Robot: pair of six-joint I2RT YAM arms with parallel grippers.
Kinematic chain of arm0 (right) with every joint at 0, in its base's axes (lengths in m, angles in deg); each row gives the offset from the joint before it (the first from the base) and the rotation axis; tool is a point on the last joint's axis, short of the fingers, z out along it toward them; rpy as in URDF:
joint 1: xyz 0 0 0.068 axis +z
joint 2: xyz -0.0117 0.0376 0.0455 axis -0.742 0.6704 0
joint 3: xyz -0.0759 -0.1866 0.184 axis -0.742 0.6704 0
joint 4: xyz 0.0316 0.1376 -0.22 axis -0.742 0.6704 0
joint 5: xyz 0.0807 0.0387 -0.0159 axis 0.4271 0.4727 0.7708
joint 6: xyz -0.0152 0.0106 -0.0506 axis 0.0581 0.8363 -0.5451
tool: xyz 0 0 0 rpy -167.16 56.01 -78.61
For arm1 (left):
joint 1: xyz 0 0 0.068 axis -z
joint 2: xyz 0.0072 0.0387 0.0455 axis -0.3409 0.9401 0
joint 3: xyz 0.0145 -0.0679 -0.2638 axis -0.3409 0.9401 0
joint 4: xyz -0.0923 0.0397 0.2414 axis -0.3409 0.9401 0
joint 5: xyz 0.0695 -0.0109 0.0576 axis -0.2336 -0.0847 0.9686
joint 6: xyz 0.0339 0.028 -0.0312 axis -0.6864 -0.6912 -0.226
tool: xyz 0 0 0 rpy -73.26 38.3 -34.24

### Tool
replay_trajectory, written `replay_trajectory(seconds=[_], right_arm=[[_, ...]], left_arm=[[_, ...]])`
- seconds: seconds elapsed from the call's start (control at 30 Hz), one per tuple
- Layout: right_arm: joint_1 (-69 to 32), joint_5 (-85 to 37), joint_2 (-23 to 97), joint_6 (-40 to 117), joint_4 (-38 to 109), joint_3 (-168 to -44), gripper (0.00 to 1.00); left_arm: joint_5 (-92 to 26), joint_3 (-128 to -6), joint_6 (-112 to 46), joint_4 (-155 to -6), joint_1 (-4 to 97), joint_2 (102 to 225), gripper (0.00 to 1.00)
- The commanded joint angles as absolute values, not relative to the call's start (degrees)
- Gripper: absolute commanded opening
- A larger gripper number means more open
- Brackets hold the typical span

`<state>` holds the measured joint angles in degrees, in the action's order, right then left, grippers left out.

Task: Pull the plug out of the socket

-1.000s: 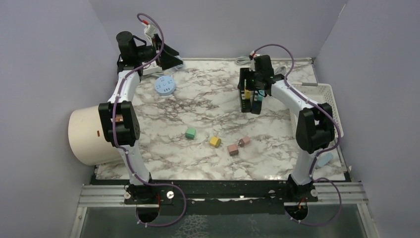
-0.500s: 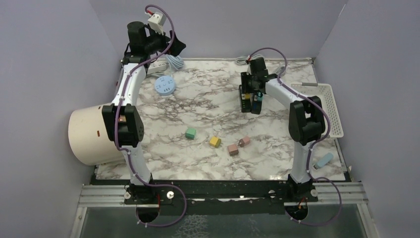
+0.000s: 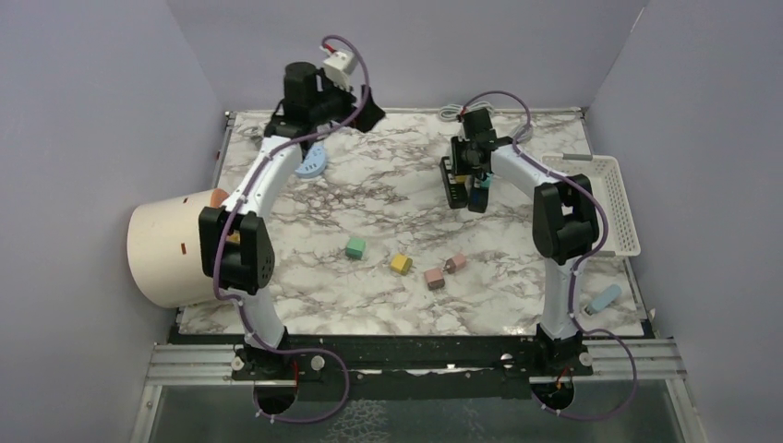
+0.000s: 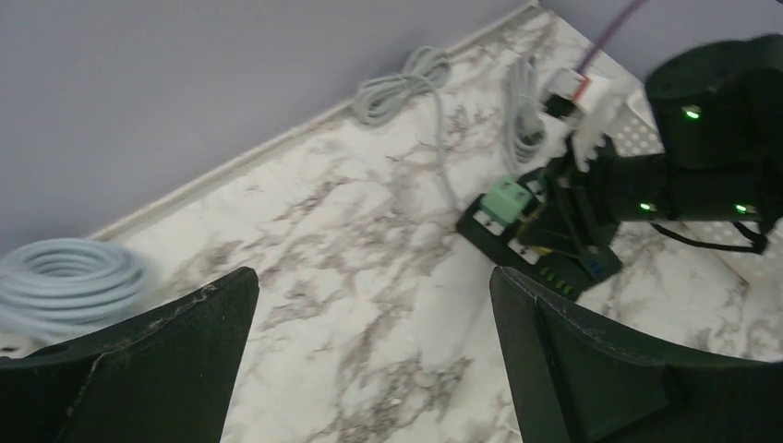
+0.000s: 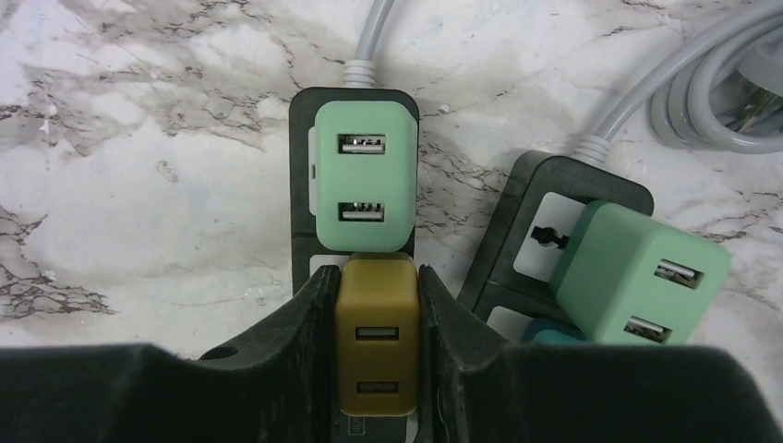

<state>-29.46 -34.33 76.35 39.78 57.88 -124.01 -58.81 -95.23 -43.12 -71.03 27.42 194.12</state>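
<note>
Clamping the mustard plug [image 5: 376, 360], the right gripper [image 5: 376, 297] sits over the socket strip [image 5: 302, 185].

I see two strips side by side at the far middle of the bench [image 3: 305, 295]. In the right wrist view they are the left strip [image 5: 303, 129] and the right strip [image 5: 517, 208], which is skewed from it. On the left strip the far plug [image 5: 362, 175] touches the near plug [image 5: 376, 355], which sits between the right tool's [image 5: 376, 286] fingers [image 5: 309, 323]. The right strip carries a third plug [image 5: 637, 272]. Behind the strips, cables [image 5: 711, 101] lie at the bench's far edge. A basket [image 3: 614, 175] sits at the right edge and a drum [image 3: 171, 249] at the left edge. Four blocks [image 3: 400, 264] lie in front of the strips, mid-bench. My left tool [image 4: 374, 286] hangs over the far left, with a disc [image 3: 309, 166] under that arm and a coil [image 4: 65, 277] by the far edge.
</note>
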Motion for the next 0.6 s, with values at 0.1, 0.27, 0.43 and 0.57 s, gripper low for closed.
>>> replay_trajectory(seconds=[0.1, 0.27, 0.43, 0.57], right_arm=[[-29.4, -23.4, 69.6, 43.5, 53.2, -124.6, 0.01], [-29.4, -17.9, 66.1, 46.4, 53.0, -125.6, 0.01], [-29.4, -15.0, 64.6, 47.8, 53.2, -125.6, 0.01], [-29.4, -13.1, 62.8, 48.7, 52.2, -124.6, 0.01]], left_arm=[[-44.2, -83.9, -34.9, -78.8, 43.4, 194.2, 0.99], [-42.5, -81.9, -28.4, -81.2, 48.2, 196.7, 0.99], [-43.5, -80.9, -24.8, -83.5, 49.1, 197.6, 0.99], [-47.6, -80.1, -21.7, -86.0, 49.2, 198.9, 0.99]])
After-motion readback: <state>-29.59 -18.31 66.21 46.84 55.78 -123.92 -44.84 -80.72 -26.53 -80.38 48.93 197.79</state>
